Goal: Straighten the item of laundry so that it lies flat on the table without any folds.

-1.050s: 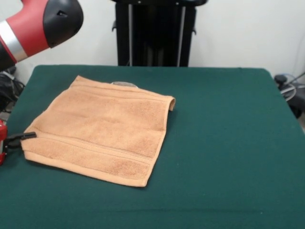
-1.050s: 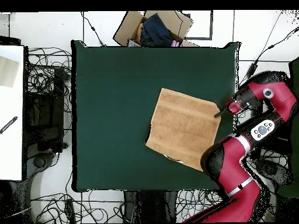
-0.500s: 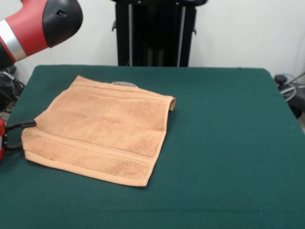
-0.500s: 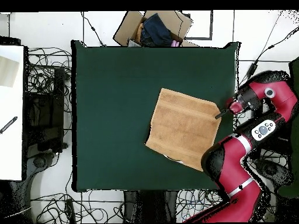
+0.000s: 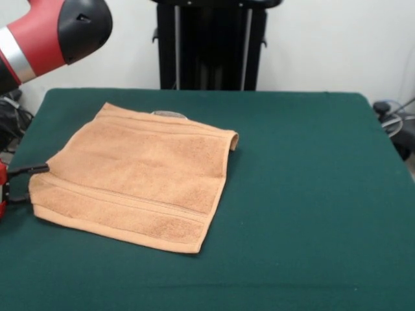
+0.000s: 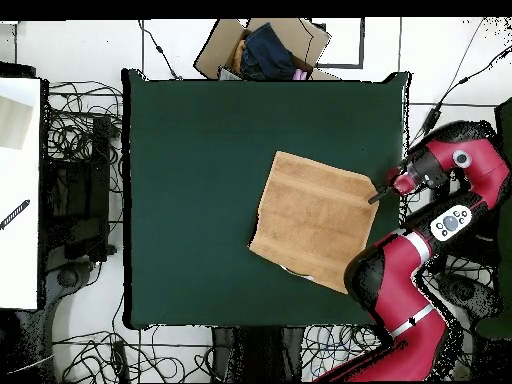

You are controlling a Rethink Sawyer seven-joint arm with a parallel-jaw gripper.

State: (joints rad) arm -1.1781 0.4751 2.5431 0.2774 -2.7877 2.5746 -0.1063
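Note:
The item of laundry (image 5: 139,175), an orange-tan towel with band stripes, lies spread on the left half of the green table (image 5: 305,194). Its far right corner (image 5: 232,138) curls up a little, and a small pale tag (image 5: 170,115) peeks out at its far edge. My gripper (image 5: 23,184) sits low at the picture's left edge, beside the towel's left corner, with two black fingers (image 5: 32,170) apart and the towel's left edge loose between them. From overhead the gripper (image 6: 378,193) points at the right edge of the towel (image 6: 312,218), near the table's right side (image 6: 398,120).
The red arm's elbow (image 5: 58,29) hangs over the table's far left corner. Overhead, the arm (image 6: 400,280) curves along the table's right edge. A cardboard box of dark clothes (image 6: 265,48) sits beyond the top edge, with cables on the floor all around.
The gripper's upper finger has risen slightly from the towel's left corner since a second ago. The towel lies as before.

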